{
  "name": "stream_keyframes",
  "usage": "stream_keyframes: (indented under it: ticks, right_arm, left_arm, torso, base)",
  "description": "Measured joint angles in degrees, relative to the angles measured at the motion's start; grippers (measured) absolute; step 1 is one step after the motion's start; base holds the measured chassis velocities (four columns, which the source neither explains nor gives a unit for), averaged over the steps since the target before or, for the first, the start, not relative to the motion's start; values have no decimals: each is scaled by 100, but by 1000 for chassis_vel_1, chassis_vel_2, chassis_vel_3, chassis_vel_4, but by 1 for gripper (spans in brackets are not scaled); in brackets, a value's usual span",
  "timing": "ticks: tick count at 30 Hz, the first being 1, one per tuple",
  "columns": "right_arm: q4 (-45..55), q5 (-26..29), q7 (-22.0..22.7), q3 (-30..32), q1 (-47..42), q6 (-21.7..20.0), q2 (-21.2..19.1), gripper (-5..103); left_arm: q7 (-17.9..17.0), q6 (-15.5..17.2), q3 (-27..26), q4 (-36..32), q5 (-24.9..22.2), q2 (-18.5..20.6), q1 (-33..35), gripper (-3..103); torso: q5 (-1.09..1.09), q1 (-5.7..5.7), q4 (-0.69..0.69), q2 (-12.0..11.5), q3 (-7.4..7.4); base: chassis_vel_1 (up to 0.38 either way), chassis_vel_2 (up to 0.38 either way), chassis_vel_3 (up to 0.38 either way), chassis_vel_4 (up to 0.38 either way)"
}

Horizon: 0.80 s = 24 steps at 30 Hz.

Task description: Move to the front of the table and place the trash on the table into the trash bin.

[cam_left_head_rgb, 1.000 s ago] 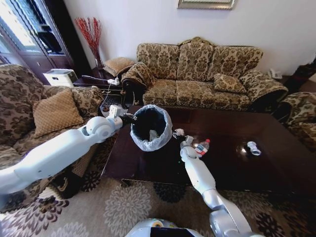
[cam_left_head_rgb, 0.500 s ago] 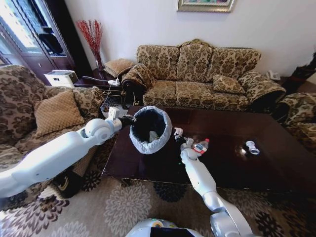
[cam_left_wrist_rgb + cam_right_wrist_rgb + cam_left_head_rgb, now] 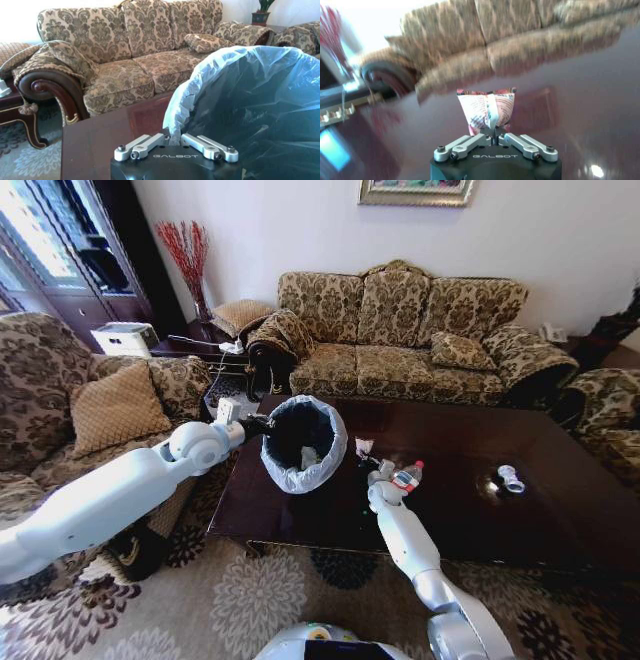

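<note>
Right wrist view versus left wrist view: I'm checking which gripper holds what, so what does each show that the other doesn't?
The right wrist view shows the right gripper shut on a white wrapper with red print, above the dark table. The left wrist view shows the left gripper clamped on the bag-lined rim of the trash bin. Both show the patterned sofa behind the glossy table top.

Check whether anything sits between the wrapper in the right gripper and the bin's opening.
Nothing visible does. The right gripper holds a small wrapper just beside the trash bin, whose mouth the left gripper holds by the rim, tilted toward it. The red-label bottle lies on the far side, away from the bin.
</note>
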Motion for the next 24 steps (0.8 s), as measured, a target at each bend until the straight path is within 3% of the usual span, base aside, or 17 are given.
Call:
stream_keyframes:
  ticks: [3, 8, 11, 12, 14, 16, 19, 24]
  right_arm:
    - [1013, 108, 0, 121, -276, 429, -201, 0]
    - [2501, 185, 2, 216, -577, 450, -374, 0]
    - [4355, 472, 1, -92, -835, -61, -695, 0]
    - [4355, 472, 1, -92, -835, -61, -695, 0]
    - [5685, 641, -1, -447, -1123, -434, -855, 0]
    - [6255, 669, -1, -726, -1299, -501, -980, 0]
    - [6720, 560, -1, -1067, -1524, -517, -1255, 0]
    - [6804, -102, -1, -1433, -1863, -290, -1643, 0]
  left_arm:
    - [1, 0, -20, 0, -6, 65, -3, 0]
    - [2, 2, -15, 25, -18, 94, -30, 0]
    - [-10, 13, 65, 86, -24, 94, -120, 0]
    - [-10, 13, 65, 86, -24, 94, -120, 0]
    - [-12, 31, 166, 97, -57, 113, -160, 0]
    - [-56, 52, 178, 65, -170, 158, -136, 0]
    - [-191, 172, 150, 0, -439, 230, -102, 0]
    - [-307, 456, 224, -84, -957, 386, -323, 0]
  torso:
    - [0, 0, 0, 0, 0]
    - [-2, 0, -2, 0, -1]
    - [-2, 0, 0, 0, -1]
    - [-2, 0, 0, 0, -1]
    - [-1, -1, 0, 0, -2]
    - [0, -1, -1, 0, -2]
    - [-1, -1, 1, 0, -2]
    - [2, -1, -1, 0, -1]
  base:
    - [0, 0, 0, 0]
    - [0, 0, 0, 0]
    - [0, 0, 0, 0]
    - [0, 0, 0, 0]
    - [0, 0, 0, 0]
    - [0, 0, 0, 0]
    - [0, 0, 0, 0]
    - [0, 0, 0, 0]
